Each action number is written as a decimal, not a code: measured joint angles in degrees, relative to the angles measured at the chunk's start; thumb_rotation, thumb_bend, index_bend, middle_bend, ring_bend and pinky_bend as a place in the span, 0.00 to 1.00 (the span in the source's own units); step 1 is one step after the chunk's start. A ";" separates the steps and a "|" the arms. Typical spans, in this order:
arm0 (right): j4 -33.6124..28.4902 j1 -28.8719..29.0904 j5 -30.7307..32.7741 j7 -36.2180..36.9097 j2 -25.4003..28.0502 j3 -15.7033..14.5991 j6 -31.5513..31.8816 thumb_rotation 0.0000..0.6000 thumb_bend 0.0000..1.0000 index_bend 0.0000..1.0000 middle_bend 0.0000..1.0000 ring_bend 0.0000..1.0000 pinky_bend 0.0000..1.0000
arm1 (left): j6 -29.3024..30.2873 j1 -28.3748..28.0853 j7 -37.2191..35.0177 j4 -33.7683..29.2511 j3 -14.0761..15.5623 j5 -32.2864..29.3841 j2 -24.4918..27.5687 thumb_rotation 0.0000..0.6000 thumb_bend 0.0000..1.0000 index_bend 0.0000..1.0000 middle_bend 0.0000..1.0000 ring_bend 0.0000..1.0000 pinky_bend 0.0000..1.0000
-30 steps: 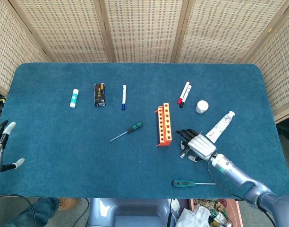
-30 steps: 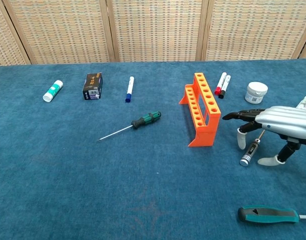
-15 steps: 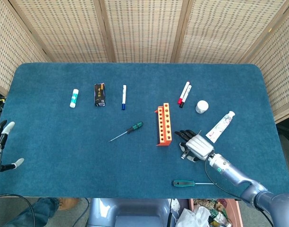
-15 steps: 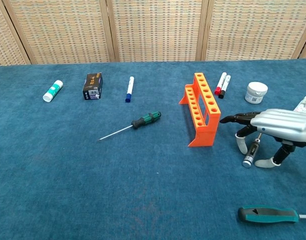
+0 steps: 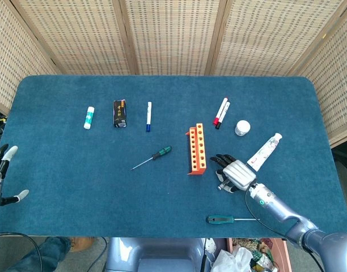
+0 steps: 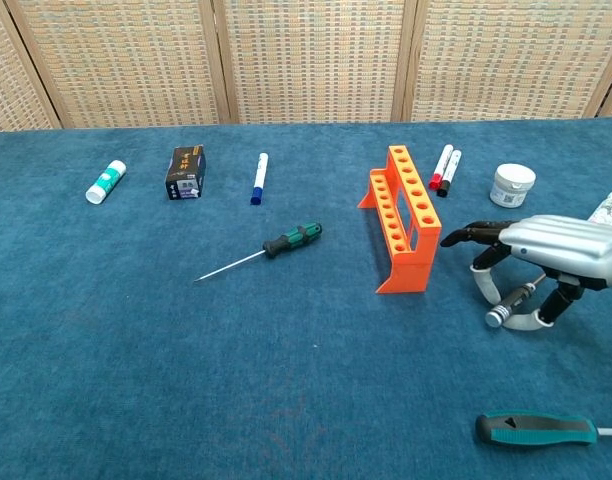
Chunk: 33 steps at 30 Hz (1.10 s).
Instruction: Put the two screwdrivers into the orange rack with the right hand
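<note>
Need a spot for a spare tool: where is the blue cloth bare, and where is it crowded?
Bare: the near-left blue cloth, below the green-handled screwdriver. Crowded: right of the orange rack, around the right hand, red markers and white jar.

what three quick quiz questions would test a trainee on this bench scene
1. True or false: the orange rack already holds a screwdriver.
2. Which item lies between the black box and the orange rack in the head view? A) blue-capped marker B) white jar C) tube
3. Fill in: the right hand is closing on a small dark tool with a ______ end cap.

Key
1. False: its holes look empty. The green-handled screwdriver lies on the cloth to its left, and the teal-handled screwdriver lies near the front edge.
2. A
3. Silver
</note>
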 measured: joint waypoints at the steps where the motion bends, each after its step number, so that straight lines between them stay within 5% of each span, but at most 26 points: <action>1: -0.06 -0.01 0.08 0.14 0.04 0.04 0.13 1.00 0.39 0.66 0.08 0.00 0.12 | 0.01 0.01 -0.04 0.00 0.00 0.00 0.01 1.00 0.00 0.00 0.00 0.00 0.00; 13: -7.40 -0.67 1.62 2.39 4.37 1.41 3.09 1.00 0.45 0.66 0.10 0.00 0.12 | -0.05 0.06 -0.98 -0.11 0.29 0.82 0.39 1.00 0.00 0.00 0.00 0.00 0.00; 23: -28.87 -1.34 5.84 8.23 16.49 5.67 5.96 1.00 0.45 0.66 0.12 0.00 0.12 | 0.75 0.56 -3.04 -0.31 0.68 2.36 1.28 1.00 0.00 0.00 0.00 0.00 0.00; 33: -47.46 -0.41 15.88 16.63 26.77 15.11 4.22 1.00 0.49 0.66 0.12 0.00 0.12 | 0.16 0.34 -4.54 -0.05 0.57 2.32 1.79 1.00 0.00 0.00 0.00 0.00 0.00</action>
